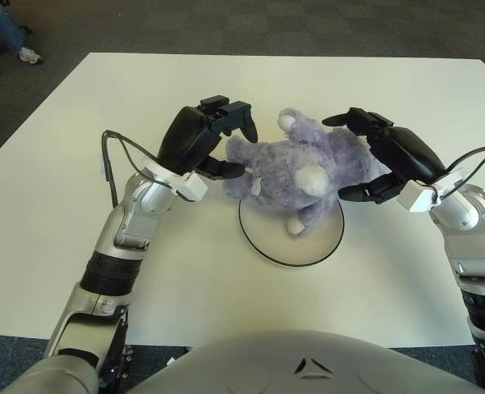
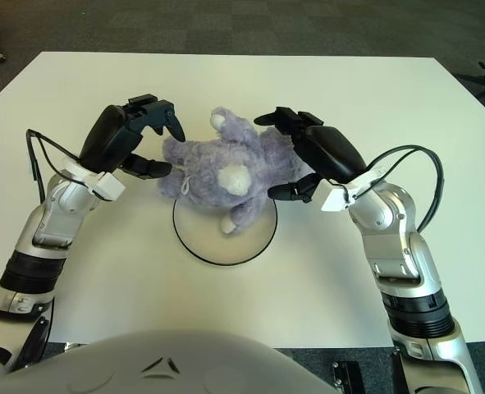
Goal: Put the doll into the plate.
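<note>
The doll [image 1: 299, 168] lies with its long axis running left to right over the far rim of the plate [image 1: 291, 236], between the two hands. The left hand [image 1: 205, 135] touches its left end, fingers nearly closed; the right hand [image 1: 390, 156], spread, cups its right end. The white table [image 1: 61, 164] stands on grey carpet [image 1: 226, 25].

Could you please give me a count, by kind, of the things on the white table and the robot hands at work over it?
Purple doll: 1
Plate: 1
Robot hands: 2, the left hand at the doll's left side and the right hand at its right side
Total: 4
</note>
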Tool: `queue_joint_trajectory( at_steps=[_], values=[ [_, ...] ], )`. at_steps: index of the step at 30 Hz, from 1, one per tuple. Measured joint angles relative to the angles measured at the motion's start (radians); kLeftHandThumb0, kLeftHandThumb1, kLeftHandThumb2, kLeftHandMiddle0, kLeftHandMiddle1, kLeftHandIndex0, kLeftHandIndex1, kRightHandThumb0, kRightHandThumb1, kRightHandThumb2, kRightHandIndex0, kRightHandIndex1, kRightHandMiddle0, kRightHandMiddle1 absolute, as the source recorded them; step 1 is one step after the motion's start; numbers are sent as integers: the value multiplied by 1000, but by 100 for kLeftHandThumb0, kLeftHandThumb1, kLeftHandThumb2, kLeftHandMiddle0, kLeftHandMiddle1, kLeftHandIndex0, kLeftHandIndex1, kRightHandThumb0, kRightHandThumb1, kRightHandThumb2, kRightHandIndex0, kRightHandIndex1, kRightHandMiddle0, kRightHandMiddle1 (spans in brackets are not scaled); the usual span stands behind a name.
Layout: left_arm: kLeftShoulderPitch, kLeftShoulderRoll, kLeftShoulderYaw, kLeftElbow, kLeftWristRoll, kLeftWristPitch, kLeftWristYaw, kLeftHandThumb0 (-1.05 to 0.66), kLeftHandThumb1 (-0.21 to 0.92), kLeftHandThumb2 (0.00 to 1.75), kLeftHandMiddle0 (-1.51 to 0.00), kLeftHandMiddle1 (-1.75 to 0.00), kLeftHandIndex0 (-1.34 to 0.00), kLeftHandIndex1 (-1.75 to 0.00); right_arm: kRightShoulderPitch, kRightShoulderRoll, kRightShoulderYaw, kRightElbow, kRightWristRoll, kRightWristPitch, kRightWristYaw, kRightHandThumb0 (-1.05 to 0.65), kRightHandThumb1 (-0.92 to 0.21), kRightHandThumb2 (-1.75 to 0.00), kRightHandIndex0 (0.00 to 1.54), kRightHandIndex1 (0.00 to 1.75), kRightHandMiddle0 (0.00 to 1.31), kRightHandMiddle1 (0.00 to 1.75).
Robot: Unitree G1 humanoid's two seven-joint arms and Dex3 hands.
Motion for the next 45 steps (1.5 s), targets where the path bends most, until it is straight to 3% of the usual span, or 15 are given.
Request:
queue_joint_trajectory(
  at_steps=[21, 27, 32, 34, 36, 37, 38, 39, 40, 42, 45],
  values=[
    [4, -5, 0, -6, 5, 25, -4, -1, 21, 133, -64, -164, -68, -154, 3, -33, -53, -16, 86, 27, 78, -86, -50, -66, 7, 19, 0, 60],
    [-1, -6, 8, 13, 11, 26, 11, -1, 18, 139, -69, -169, -66, -152, 6, -49, -122, -44, 109, 80, 88, -80, -42, -73, 14, 20, 0, 72],
    [-5, -31, 39, 36, 22, 42, 71, -1, 13, 144, -75, -174, -69, -147, -8, -41, -147, -22, 70, 84, 8, -66, -30, -87, 18, 19, 0, 81],
    [-8, -45, 47, 39, 21, 53, 86, -1, 13, 144, -75, -174, -69, -145, -16, -35, -151, -6, 61, 85, -21, -60, -32, -89, 18, 44, 0, 78],
    [-8, -60, 54, 38, 7, 71, 93, -1, 12, 148, -71, -173, -67, -158, -32, -28, -151, 19, 49, 86, -48, -59, -29, -92, 27, 62, 0, 85],
    [-8, -71, 58, 37, -6, 84, 94, -1, 12, 150, -69, -173, -67, -162, -42, -24, -151, 35, 45, 89, -62, -59, -29, -92, 55, 103, 0, 90],
    [-8, -83, 61, 35, -19, 96, 94, -1, 11, 152, -68, -173, -66, -166, -53, -19, -152, 50, 44, 90, -77, -60, -29, -92, 68, 128, 0, 94],
    [-8, -96, 67, 33, -30, 112, 95, -1, 11, 153, -67, -174, -66, -169, -65, -13, -155, 72, 45, 88, -97, -60, -29, -92, 76, 145, 0, 97],
    [-8, -105, 72, 31, -39, 125, 95, -1, 11, 154, -67, -174, -66, -170, -77, -8, -156, 89, 46, 84, -112, -60, -29, -92, 79, 151, 0, 98],
    [-8, -119, 82, 27, -50, 153, 95, -1, 11, 155, -66, -174, -65, -172, -96, 2, -159, 126, 49, 70, -141, -59, -30, -94, 53, 149, 0, 102],
    [-12, -124, 95, 23, -56, 201, 94, -1, 11, 155, -66, -175, -65, -173, -113, 13, -161, 165, 52, 41, -179, -57, -32, -94, 51, 166, 0, 110]
  ],
)
